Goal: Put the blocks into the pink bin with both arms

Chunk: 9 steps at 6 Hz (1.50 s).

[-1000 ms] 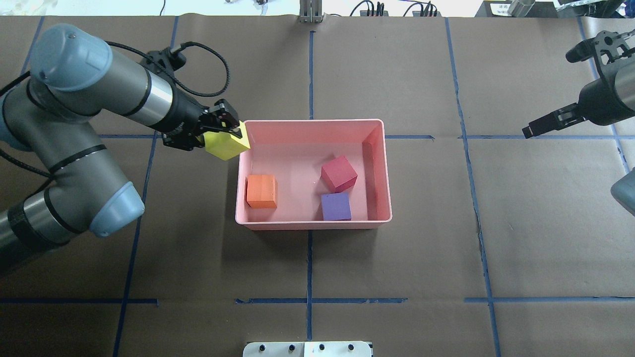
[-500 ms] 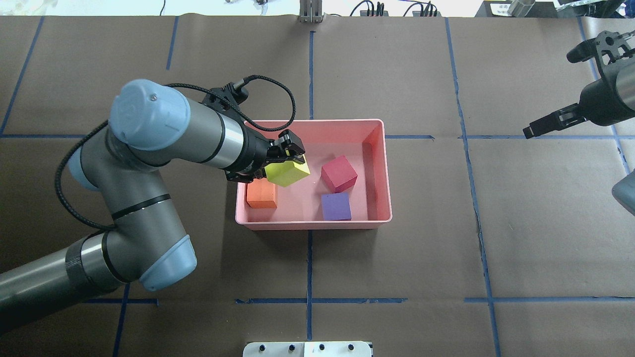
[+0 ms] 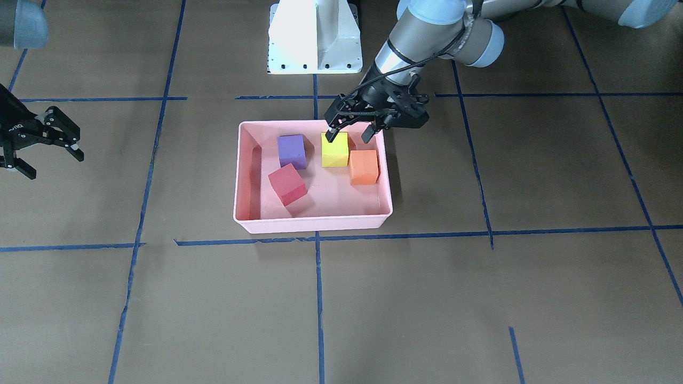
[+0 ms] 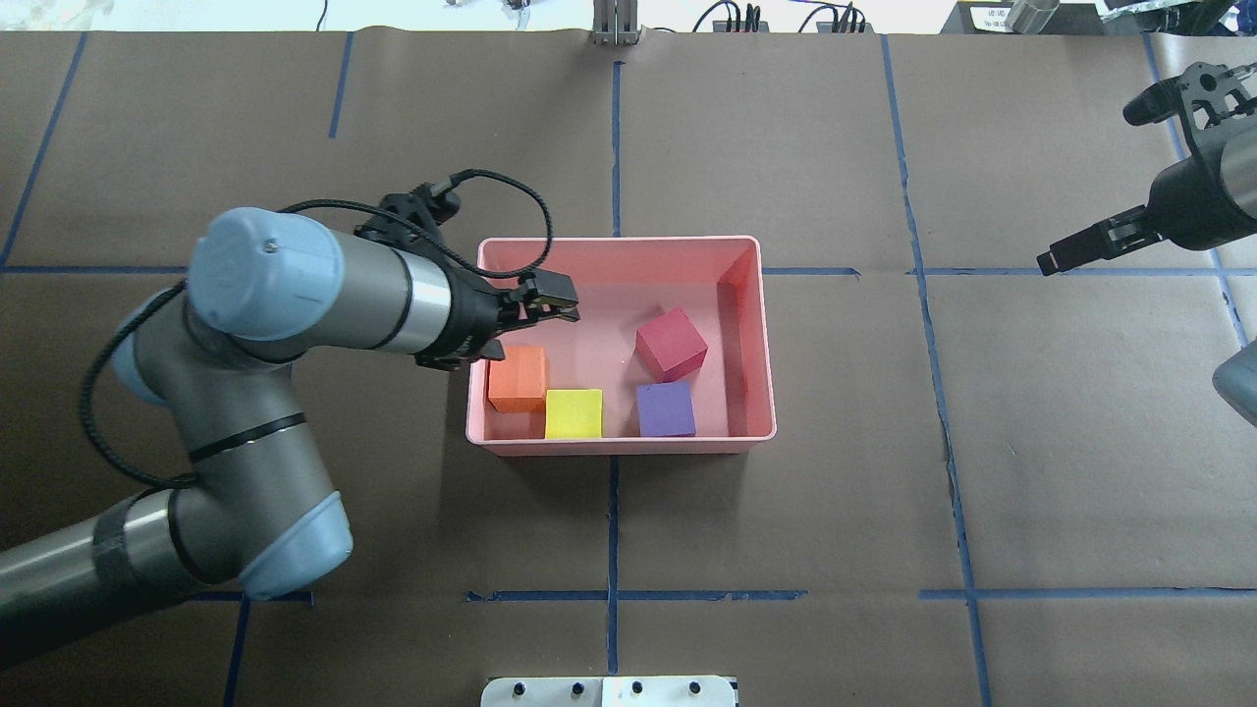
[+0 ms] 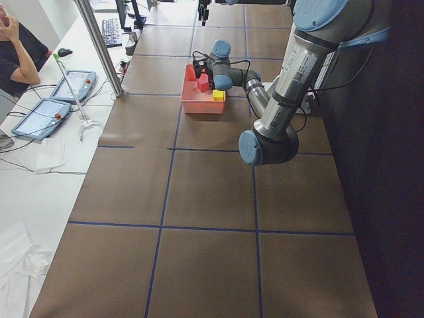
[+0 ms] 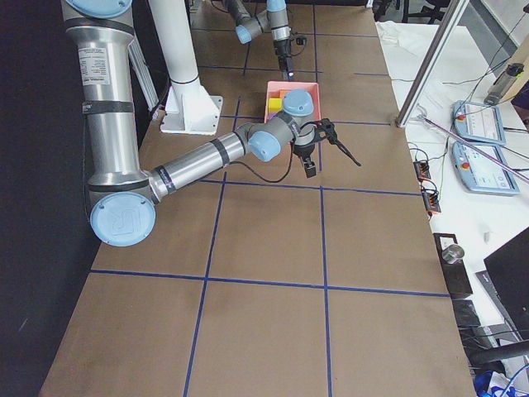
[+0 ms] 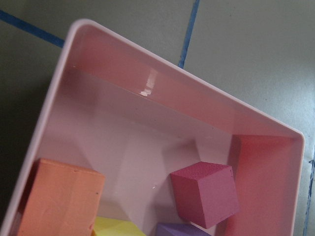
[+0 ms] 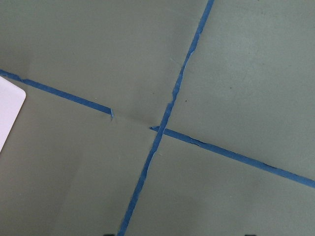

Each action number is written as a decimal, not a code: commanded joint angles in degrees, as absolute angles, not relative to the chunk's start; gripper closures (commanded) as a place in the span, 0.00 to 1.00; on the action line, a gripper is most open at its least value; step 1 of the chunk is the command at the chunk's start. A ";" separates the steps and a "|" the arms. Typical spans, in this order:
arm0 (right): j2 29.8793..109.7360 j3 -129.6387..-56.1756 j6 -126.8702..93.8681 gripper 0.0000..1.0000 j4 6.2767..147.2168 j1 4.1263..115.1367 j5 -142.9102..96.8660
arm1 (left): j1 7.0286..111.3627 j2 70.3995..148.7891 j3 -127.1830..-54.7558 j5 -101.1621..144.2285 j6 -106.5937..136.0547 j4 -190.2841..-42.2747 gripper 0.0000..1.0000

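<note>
The pink bin sits mid-table and holds all four blocks: orange, yellow-green, purple and red. My left gripper is open and empty, hovering over the bin's left part, above the orange and yellow-green blocks. In the front-facing view its spread fingers stand just over the yellow-green block. The left wrist view shows the bin's rim, the orange and the red block. My right gripper is open and empty, far off at the table's right side.
Blue tape lines cross the brown table cover. The white pedestal base stands behind the bin on the robot's side. A white plate lies at the table's near edge. An operator and tablets are beside the table.
My left gripper carried the yellow-green block over the bin's left rim, opened and let it go. The block now rests between the orange and purple blocks. The right arm has not moved.
</note>
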<state>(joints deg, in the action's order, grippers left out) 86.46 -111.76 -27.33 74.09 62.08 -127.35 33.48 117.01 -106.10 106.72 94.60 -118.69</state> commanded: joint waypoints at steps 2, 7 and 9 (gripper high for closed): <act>88.93 -111.36 -23.05 0.02 75.23 66.59 -128.93 | 43.73 98.67 -111.27 116.77 74.19 -118.83 0.00; 95.78 -109.00 -0.35 0.00 95.80 84.46 -136.17 | 77.76 76.47 -109.51 132.05 8.94 -109.85 0.00; 99.39 -108.28 -0.44 0.00 95.63 89.80 -137.80 | 88.84 76.90 -109.33 134.47 -13.82 -89.05 0.00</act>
<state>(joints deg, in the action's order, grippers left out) 97.76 -108.37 -0.55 95.61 87.41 -136.80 84.43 76.81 -109.15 133.52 -4.26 -98.89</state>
